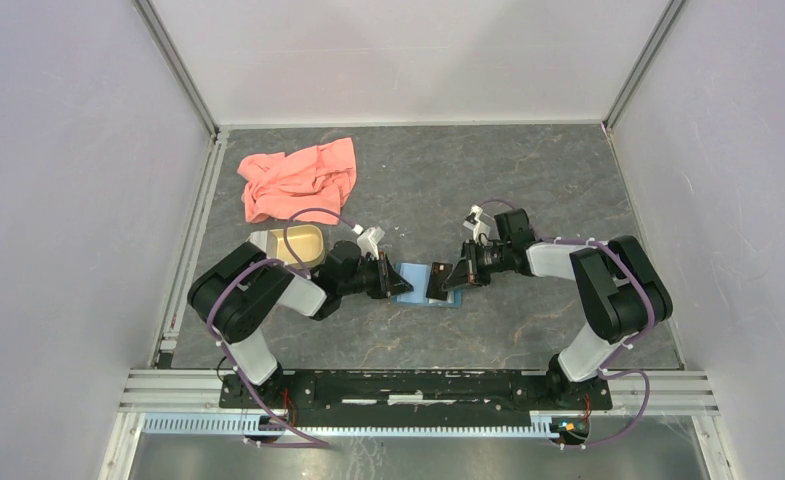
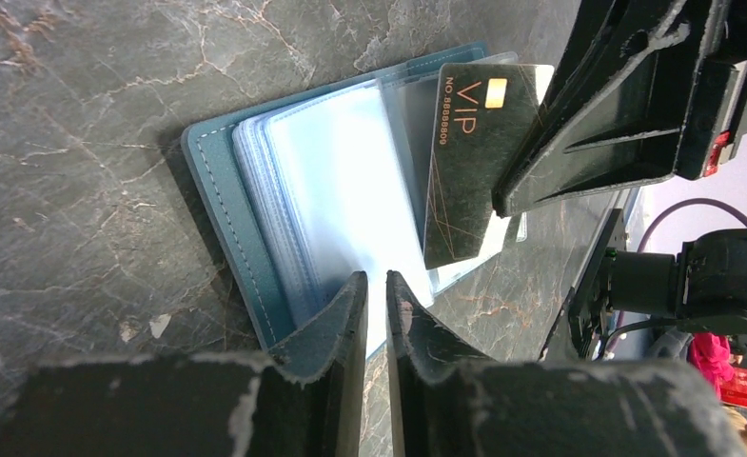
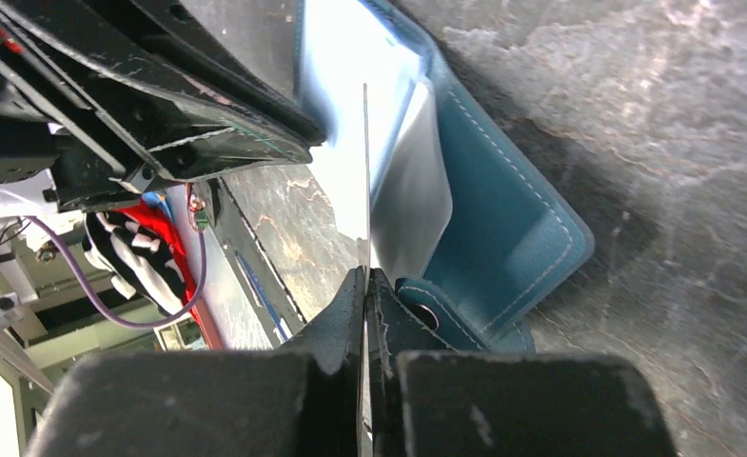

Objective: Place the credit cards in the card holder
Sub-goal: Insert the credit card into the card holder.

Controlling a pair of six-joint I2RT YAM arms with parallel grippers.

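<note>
So the teal card holder (image 2: 225, 221) is lying open on the grey marbled table (image 2: 84, 114), right between the two arms, about mid-table and toward the near side. Its stack of clear plastic sleeves (image 2: 341, 181) faces up.

The right gripper (image 3: 366, 278) is clamped tight on a dark card (image 2: 460, 181) with "VIP" and a little gold chip printed on it. The fingers pinch one end and the rest sticks out over the open holder. From the right wrist camera the card is edge-on, just a thin line standing up from the sleeves, with one sleeve curling up beside it. I honestly can't say whether the card's edge is touching a sleeve or just hanging over it.

The left gripper (image 2: 377, 286) is low at the opposite edge of the holder. Its fingers are nearly together with only a thin slit between them and pale sleeve plastic showing in the slit. I can't tell if it's actually pinching a sleeve.

Farther back on the left there's a tan dish (image 1: 293, 245) near the left arm and a crumpled pink cloth (image 1: 298, 180) behind it.
</note>
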